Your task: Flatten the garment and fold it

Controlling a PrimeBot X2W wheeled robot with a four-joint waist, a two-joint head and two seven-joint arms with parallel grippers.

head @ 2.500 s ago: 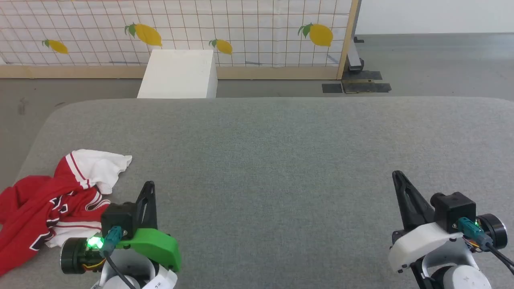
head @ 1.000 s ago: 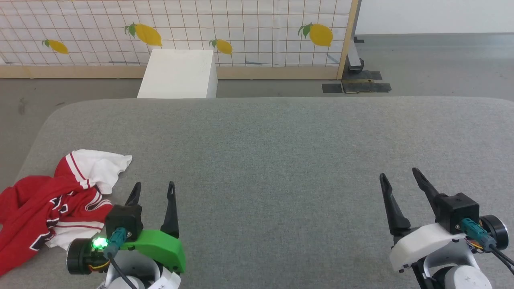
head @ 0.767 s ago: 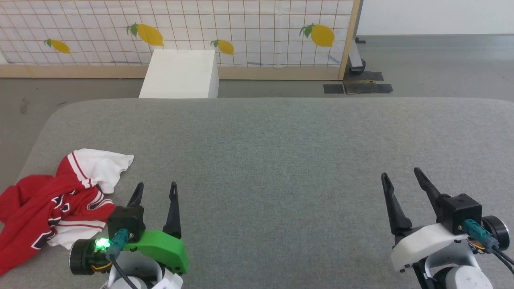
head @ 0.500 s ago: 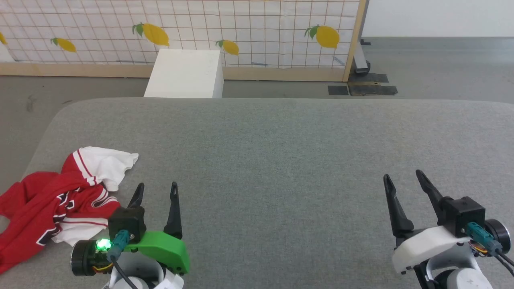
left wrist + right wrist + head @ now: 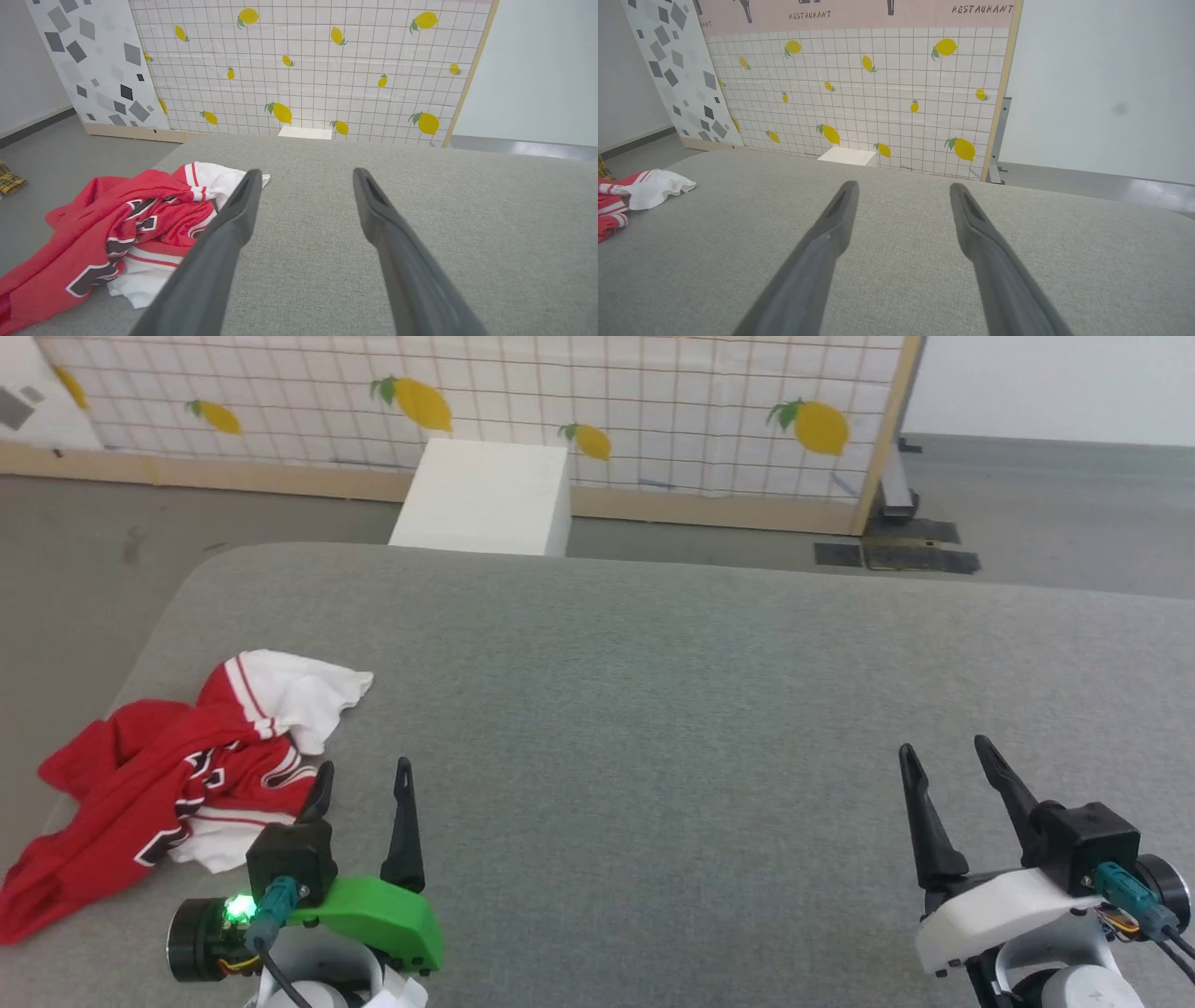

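Garment [image 5: 159, 784] lies in a crumpled red and white heap near the left edge of the grey bench [image 5: 653, 709]. Left hand [image 5: 364, 767] sits just beside it, fingers spread wide, holding nothing. Right hand [image 5: 943, 747] is far off on the other side, also wide and holding nothing. A white box [image 5: 485, 509] stands on the floor past the bench.

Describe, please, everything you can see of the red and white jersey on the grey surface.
The jersey is soft red fabric with a white short sleeve trimmed in red-white stripes and black, white-outlined print half hidden in folds. It lies crumpled in a heap near the left edge of the grey padded surface. The left gripper, jaws open, is right beside it; it is not touching the jersey.
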